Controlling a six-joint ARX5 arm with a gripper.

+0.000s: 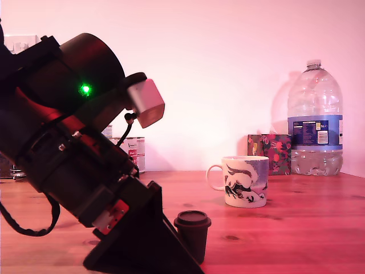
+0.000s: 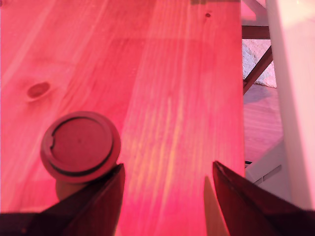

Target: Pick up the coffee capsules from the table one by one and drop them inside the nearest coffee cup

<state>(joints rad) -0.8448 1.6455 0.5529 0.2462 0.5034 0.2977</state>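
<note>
Gripper (image 2: 167, 196) low over the tabletop (image 2: 172, 73), spread wide, pinching nothing. Capsule (image 2: 80, 146) upright just outside one finger, not between. Needs a small sideways shift. Cup (image 1: 245, 181) farther right in the exterior view.

Dark capsule (image 1: 193, 231) on reddish, knotty wood table (image 1: 296, 228); white mug (image 1: 245, 181) w/ blue-black print; black hand (image 2: 167, 196).
</note>
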